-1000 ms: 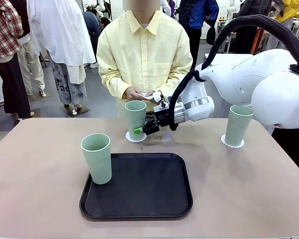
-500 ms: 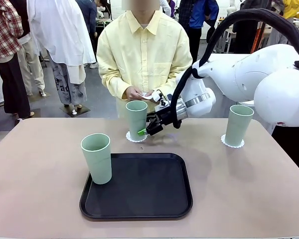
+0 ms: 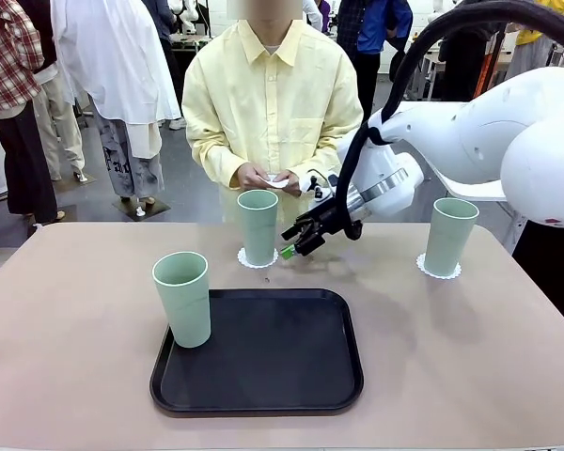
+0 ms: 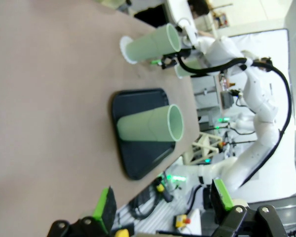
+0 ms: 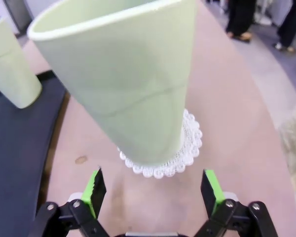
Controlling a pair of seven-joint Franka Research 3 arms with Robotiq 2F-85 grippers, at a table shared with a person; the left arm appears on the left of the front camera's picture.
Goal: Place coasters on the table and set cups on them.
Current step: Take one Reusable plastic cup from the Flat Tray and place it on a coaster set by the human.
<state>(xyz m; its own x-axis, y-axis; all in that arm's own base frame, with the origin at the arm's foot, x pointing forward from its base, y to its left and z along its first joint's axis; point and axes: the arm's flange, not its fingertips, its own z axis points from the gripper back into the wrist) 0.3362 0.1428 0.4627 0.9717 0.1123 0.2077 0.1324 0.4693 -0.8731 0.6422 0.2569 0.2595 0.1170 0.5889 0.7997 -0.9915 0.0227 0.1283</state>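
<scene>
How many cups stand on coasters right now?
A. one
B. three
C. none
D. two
D: the middle cup stands on a coaster and the right cup on another coaster, while the left cup stands on the tray.

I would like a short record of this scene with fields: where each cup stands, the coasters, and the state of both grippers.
Left cup: upright on the black tray, no coaster under it
Middle cup: upright on a coaster, on the table
Right cup: upright on a second coaster
Right gripper: open, beside the middle cup, not touching it
Left gripper: open, empty
Person's hands: holding something small and white
</scene>
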